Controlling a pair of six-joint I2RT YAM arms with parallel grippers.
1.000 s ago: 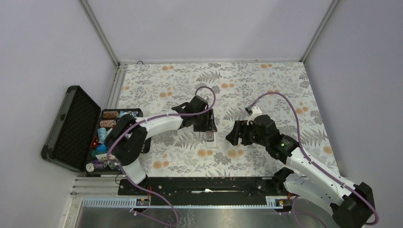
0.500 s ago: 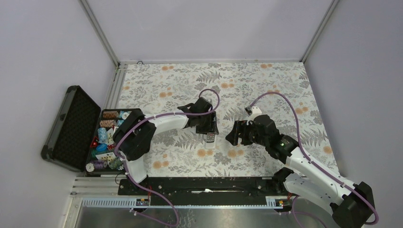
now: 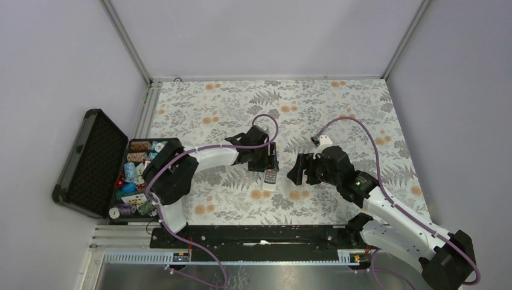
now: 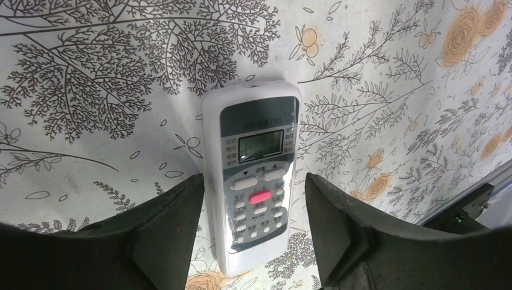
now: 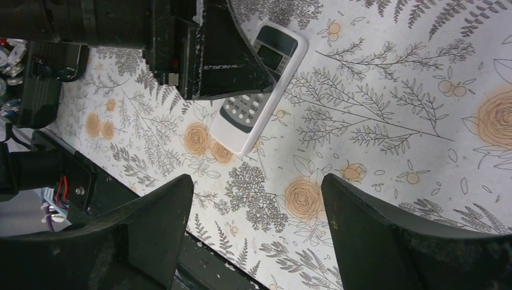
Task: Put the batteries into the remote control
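The white remote control (image 3: 270, 177) lies face up on the flowered table, its grey screen and buttons showing in the left wrist view (image 4: 256, 181). My left gripper (image 3: 264, 162) is open and straddles the remote's button end (image 4: 250, 188). Its left finger (image 4: 172, 223) is close to the remote's edge and its right finger (image 4: 338, 223) stands apart. My right gripper (image 3: 300, 170) is open and empty, just right of the remote (image 5: 259, 84), with bare table between its fingers (image 5: 258, 181). No batteries show in any view.
An open black case (image 3: 90, 163) with poker chips (image 3: 136, 172) sits at the table's left edge. A black rail (image 3: 259, 232) runs along the near edge, also in the right wrist view (image 5: 121, 199).
My left gripper has come down a little and the remote has moved slightly, now lying a bit slanted. The right arm has not moved.
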